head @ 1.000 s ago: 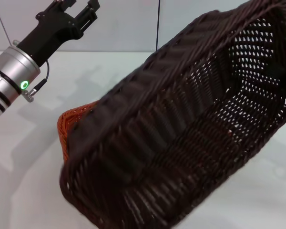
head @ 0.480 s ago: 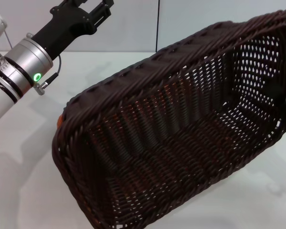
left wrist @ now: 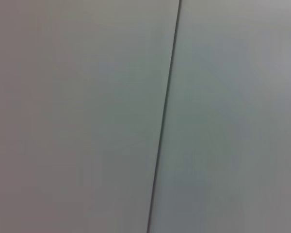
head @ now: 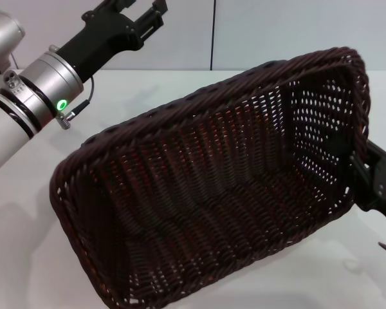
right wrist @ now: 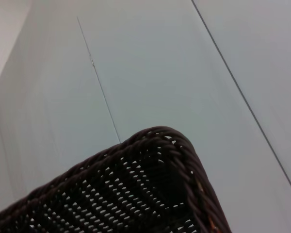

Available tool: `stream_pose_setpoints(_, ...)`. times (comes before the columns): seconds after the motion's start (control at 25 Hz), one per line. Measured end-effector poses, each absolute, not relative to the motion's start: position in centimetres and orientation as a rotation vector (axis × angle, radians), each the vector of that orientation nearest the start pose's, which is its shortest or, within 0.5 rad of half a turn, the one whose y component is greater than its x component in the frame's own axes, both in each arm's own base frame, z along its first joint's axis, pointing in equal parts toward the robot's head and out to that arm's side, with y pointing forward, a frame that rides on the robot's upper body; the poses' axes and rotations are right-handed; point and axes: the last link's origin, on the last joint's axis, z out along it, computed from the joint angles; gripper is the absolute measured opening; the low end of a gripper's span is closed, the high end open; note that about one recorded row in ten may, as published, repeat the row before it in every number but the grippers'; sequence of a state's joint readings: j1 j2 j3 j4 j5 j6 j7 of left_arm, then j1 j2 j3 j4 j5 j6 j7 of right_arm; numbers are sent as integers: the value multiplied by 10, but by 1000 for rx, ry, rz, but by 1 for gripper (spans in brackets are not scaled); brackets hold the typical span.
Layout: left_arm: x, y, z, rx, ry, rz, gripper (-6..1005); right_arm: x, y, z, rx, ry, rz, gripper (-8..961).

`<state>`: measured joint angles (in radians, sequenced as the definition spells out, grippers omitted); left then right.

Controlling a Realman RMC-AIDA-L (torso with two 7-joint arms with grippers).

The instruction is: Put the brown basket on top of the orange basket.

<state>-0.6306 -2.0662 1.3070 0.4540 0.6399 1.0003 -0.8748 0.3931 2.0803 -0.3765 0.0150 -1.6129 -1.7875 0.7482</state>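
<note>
The brown basket fills most of the head view, its opening facing up and toward me, its right end higher than its left. My right gripper is shut on the rim of that right end. A corner of the brown basket shows in the right wrist view. The orange basket is almost wholly hidden under the brown one; only orange glints show through the weave. My left gripper is raised at the upper left, open and empty, apart from both baskets.
The white table runs around the baskets, with a pale panelled wall behind it. The left wrist view shows only that wall and a dark seam.
The brown basket has come down and levelled over the orange basket, which showed at the left a second ago and is now covered. The left arm has shifted a little to the right.
</note>
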Motion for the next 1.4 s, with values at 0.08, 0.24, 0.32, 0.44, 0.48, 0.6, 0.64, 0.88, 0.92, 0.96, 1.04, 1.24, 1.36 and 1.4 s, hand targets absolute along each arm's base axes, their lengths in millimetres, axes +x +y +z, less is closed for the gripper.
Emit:
stream_pose_setpoints(0.08,-196,422,1,-2020,-491,-1085,689,276,251,-25,-2014,604,1448,167)
stream_pose_setpoints(0.24,-196,421,0,-2023,-490,-1085,689,278,250,-30,-2012,640,1431,167)
stream_pose_setpoints(0.32,-196,421,0,-2025,-490,-1084,689,279,250,-33,-2020,662,1416,167)
stream_pose_setpoints(0.44,-195,421,0,-2029,-485,-1087,689,280,251,-37,-2031,698,1402,177)
stream_pose_setpoints(0.48,-195,421,0,-2031,-484,-1087,689,280,252,-37,-2032,707,1398,183)
stream_pose_setpoints(0.6,-194,421,-1,-2033,-483,-1087,689,281,253,-37,-2032,715,1391,236)
stream_pose_setpoints(0.64,-193,421,-1,-2038,-479,-1088,689,281,254,-37,-2033,713,1392,278)
stream_pose_setpoints(0.88,-194,420,1,-2025,-475,-1091,689,281,258,-31,-2034,684,1394,480)
stream_pose_setpoints(0.92,-195,421,2,-2018,-474,-1092,689,281,260,-29,-2036,670,1391,504)
stream_pose_setpoints(0.96,-197,421,6,-2001,-476,-1097,689,281,264,-23,-2037,629,1380,529)
stream_pose_setpoints(1.04,-200,421,9,-1984,-479,-1103,689,282,266,-19,-2034,604,1374,578)
stream_pose_setpoints(1.24,-214,416,28,-1896,-467,-1132,689,287,279,8,-1949,486,1347,668)
stream_pose_setpoints(1.36,-230,408,42,-1824,-467,-1151,689,293,291,31,-1860,414,1296,695)
stream_pose_setpoints(1.4,-233,406,45,-1811,-467,-1151,689,293,291,31,-1860,414,1296,695)
